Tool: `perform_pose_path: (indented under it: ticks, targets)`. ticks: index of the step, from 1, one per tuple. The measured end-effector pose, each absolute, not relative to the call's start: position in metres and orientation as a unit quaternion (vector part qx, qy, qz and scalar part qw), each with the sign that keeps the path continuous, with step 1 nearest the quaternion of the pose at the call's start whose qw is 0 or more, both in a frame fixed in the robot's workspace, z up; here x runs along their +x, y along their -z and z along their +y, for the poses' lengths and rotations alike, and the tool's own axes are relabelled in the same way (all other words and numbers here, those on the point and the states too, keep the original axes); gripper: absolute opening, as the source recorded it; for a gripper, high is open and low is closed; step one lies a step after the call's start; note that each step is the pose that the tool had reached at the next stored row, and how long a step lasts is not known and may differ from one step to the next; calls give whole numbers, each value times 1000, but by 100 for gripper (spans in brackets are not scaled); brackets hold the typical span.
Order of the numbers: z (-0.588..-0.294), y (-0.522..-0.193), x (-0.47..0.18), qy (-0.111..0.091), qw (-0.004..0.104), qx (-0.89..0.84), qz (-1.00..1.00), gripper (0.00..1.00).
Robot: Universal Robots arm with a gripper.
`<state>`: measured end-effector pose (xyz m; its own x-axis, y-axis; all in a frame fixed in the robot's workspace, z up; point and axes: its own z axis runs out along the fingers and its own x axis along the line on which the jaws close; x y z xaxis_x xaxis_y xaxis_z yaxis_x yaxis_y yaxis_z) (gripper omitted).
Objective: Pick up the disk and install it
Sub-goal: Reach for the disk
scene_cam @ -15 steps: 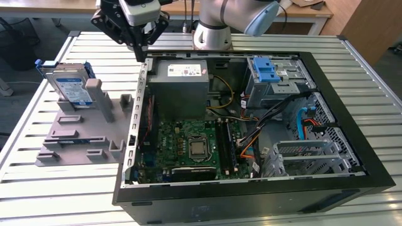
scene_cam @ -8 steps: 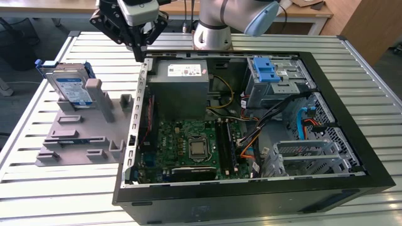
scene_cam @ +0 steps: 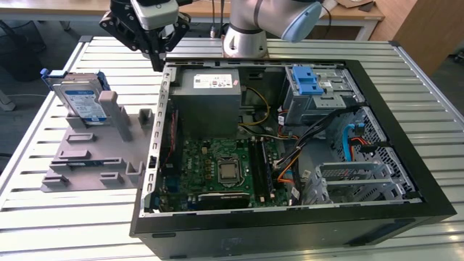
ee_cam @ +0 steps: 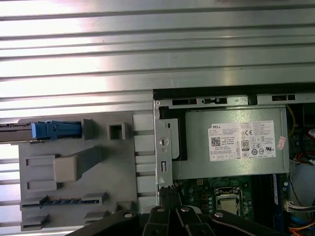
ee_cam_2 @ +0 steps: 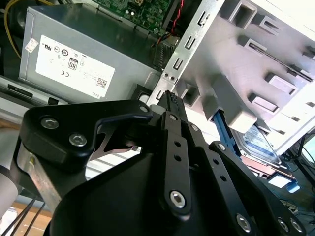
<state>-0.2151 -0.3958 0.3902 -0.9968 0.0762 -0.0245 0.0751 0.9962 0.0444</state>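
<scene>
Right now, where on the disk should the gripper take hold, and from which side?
Judging by its pose, pinch the disk across its flat faces near the free top edge, coming from above; the grey holder blocks its lower part.

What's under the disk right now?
A grey slotted fixture on the slatted table: the disk stands upright on edge in it. Its lower edge is hidden behind the fixture's tabs, so how it seats can't be seen.
</scene>
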Motion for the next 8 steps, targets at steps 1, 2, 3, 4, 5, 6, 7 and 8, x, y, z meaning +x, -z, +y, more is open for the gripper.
perform_pose_path:
  ticks: [1, 2, 3, 4, 5, 6, 7, 8]
  targets:
    - [-395, -390, -216, -22, 13, 38, 999, 11]
    - [-395, -390, -217, -22, 13, 38, 999, 11]
    - [-394, -390, -217, -22, 13, 38, 999, 11]
    - [-394, -390, -218, -22, 13, 38, 999, 11]
    - [-393, -390, -219, -22, 13, 38, 999, 11]
    - [-393, -390, -219, -22, 13, 38, 999, 11]
    - [-392, -390, -220, -22, 13, 38, 999, 11]
    - [-392, -390, -221, -22, 13, 38, 999, 11]
